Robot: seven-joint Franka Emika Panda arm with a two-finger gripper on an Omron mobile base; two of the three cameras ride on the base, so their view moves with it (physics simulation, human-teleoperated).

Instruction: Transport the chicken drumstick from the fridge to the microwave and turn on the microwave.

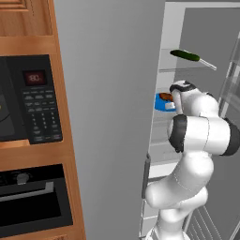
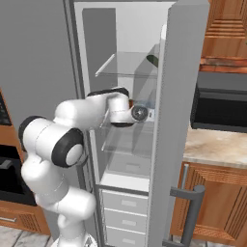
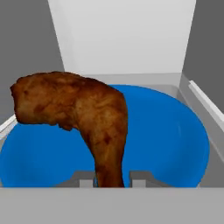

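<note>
The brown chicken drumstick (image 3: 83, 109) lies on a blue plate (image 3: 175, 131) on a glass shelf inside the open fridge (image 1: 197, 28). My gripper (image 3: 113, 177) reaches into the fridge and is open around the drumstick's thin end, one fingertip (image 3: 87, 179) on each side. In the left base view the drumstick (image 1: 165, 96) and the plate (image 1: 161, 104) peek out past my wrist. The black microwave (image 1: 28, 98) sits in the wooden cabinet to the left, its door shut and its red display lit.
A green cucumber (image 1: 185, 55) lies on the upper glass shelf. The fridge door (image 2: 178, 96) stands open at my right. A black oven (image 1: 33, 197) is under the microwave. White drawers (image 2: 128, 207) fill the fridge bottom, and a stone counter (image 2: 217, 144) runs to the right.
</note>
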